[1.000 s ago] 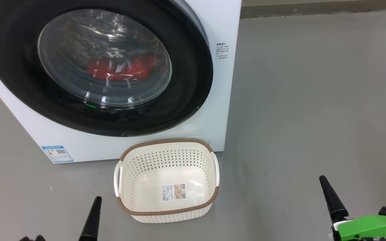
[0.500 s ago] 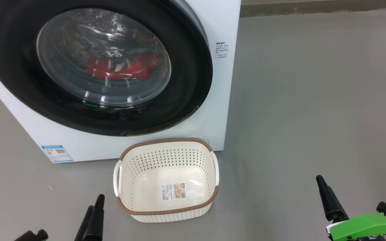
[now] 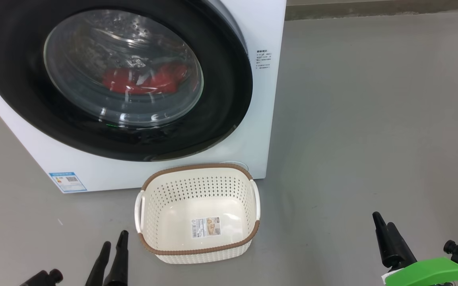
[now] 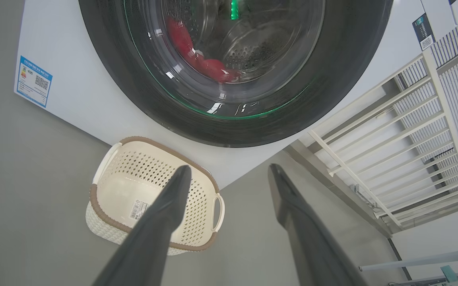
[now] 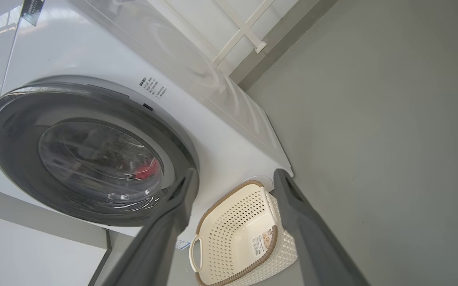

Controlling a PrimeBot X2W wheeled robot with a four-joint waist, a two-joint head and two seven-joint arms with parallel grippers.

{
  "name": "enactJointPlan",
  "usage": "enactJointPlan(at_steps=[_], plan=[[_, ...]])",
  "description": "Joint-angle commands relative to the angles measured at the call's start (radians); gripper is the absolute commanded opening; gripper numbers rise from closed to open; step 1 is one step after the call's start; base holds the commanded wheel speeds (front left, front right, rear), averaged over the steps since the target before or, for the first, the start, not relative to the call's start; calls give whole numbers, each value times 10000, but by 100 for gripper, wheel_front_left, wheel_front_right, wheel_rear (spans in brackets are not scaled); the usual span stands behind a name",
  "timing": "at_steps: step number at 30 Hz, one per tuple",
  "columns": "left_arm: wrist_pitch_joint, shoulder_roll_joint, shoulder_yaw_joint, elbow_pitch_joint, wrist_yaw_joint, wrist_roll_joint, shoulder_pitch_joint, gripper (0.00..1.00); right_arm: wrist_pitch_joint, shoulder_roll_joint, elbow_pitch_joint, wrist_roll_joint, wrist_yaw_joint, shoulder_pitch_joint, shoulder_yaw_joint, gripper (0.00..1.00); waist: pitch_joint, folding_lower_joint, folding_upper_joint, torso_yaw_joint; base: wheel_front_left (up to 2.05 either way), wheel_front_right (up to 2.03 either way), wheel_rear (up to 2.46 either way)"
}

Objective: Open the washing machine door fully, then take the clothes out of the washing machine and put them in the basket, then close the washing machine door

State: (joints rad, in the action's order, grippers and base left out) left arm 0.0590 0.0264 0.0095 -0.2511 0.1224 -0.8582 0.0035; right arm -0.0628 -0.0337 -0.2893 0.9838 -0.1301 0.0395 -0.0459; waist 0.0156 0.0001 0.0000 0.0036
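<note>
Standing shut in the head view: the washing machine door (image 3: 221, 99), black-rimmed, on the white washing machine (image 3: 261, 119). The clothes (image 3: 141, 81), red, lie inside behind the glass. The basket (image 3: 197, 169) sits on the grey floor (image 3: 372, 119) just before the machine. Left tool (image 3: 114, 239) is low left beside the basket; right tool (image 3: 383, 221) is low right, well apart from it.

Left wrist view: left tool's fingers spread wide, gripping nothing, with basket and door beyond.

Right wrist view: right tool likewise wide and empty; door closed, basket below it.
</note>
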Motion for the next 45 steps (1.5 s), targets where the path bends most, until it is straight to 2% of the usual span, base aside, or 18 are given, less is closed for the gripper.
enactJointPlan(at_steps=[1,28,45], plan=[[140,173,136,329,-36,311,-89,100,-121,-163,313,-250,-3,-106,147,100,-4,-1,0,0,0,0,0],[971,214,76,611,-93,3785,53,100,-944,-284,647,-2946,-4,213,509,100,46,-1,0,32,0,0,0],[1447,224,130,477,-24,5447,83,100,-1414,-317,840,-4290,-5,440,542,100,53,-1,0,88,0,0,0]])
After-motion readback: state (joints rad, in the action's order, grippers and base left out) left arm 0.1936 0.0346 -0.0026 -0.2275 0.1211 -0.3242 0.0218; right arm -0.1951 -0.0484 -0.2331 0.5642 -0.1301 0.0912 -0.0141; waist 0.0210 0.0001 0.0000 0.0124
